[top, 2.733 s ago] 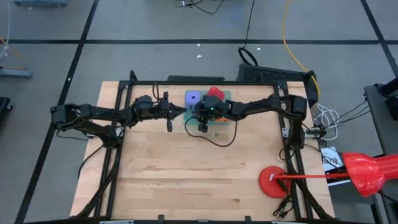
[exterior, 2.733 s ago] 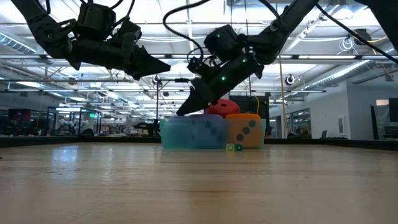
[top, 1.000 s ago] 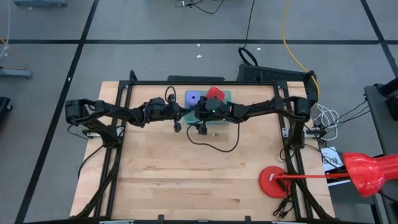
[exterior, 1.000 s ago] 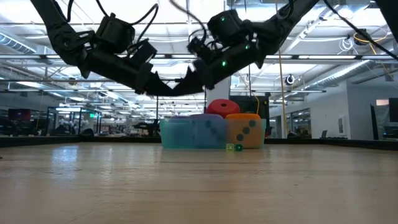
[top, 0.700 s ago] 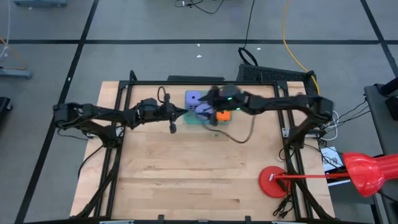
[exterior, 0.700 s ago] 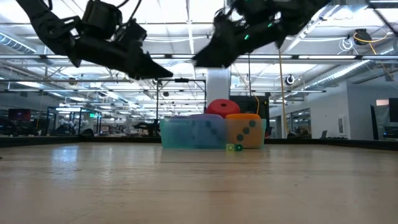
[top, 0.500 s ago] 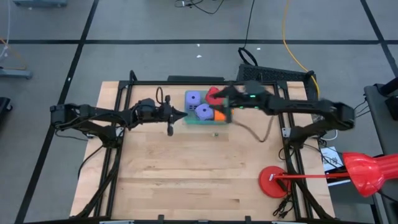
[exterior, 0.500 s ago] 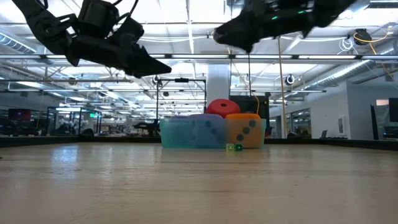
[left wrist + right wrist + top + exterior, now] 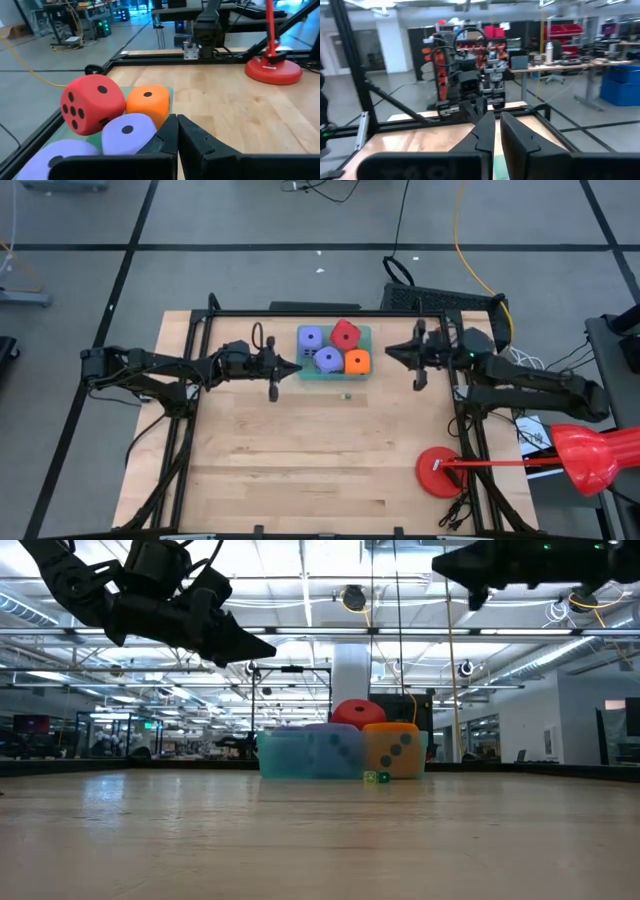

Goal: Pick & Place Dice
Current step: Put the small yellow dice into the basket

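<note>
Four soft dice, one red (image 9: pixel 346 335), one orange (image 9: pixel 357 362), two purple-blue (image 9: pixel 327 359), sit together in a green tray (image 9: pixel 305 374) on the wooden counter (image 9: pixel 320 450); left claw (image 9: pixel 296 365) and right claw (image 9: pixel 391 352) hover pressed together

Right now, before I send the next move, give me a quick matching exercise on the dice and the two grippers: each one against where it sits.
Things:
1. red die
2. orange die
3. left gripper
4. right gripper

Places:
A. beside the green tray, at its left edge
B. in the tray, near-right corner in the high view
C. off to the tray's right, clear of the dice
D. in the tray, far side, tipped on an edge

Pairs: 1-D, 2-B, 3-A, 4-C
</note>
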### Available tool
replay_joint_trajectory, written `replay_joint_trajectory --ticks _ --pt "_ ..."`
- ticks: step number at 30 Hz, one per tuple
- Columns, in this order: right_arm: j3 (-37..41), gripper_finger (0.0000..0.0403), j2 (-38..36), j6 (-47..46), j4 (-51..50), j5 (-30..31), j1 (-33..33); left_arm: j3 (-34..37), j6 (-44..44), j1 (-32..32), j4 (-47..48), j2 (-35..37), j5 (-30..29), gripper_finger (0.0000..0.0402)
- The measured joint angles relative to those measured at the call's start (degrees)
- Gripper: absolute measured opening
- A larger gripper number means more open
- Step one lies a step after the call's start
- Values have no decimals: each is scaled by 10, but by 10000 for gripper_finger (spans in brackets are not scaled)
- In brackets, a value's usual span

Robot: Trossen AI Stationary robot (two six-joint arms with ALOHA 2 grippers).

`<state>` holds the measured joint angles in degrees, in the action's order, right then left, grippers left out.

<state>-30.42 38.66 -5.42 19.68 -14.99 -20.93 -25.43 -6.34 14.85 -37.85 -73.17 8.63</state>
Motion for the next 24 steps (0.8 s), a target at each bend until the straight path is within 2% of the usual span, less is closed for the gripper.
replay_joint_trajectory --ticks 3,7,11,14,17,20,24 --pt "34 23 -48 -4 -8 27 -1 0 5 0 0 0 -6 10" --pt "80 7 -100 -9 -21 32 -1 0 36 0 1 0 -12 22" --pt "125 4 -135 -13 -19 32 -1 0 57 3 3 0 -12 10" --pt "163 5 -158 -29 13 30 -1 0 59 2 9 0 -12 4" --pt "200 2 -180 -36 59 30 -1 0 74 -8 12 0 -16 17" --pt "229 1 -193 -40 82 36 -1 -7 72 -37 34 -9 -56 25" --pt "253 1 -195 -43 100 61 -1 -50 31 -99 104 -40 -135 6"
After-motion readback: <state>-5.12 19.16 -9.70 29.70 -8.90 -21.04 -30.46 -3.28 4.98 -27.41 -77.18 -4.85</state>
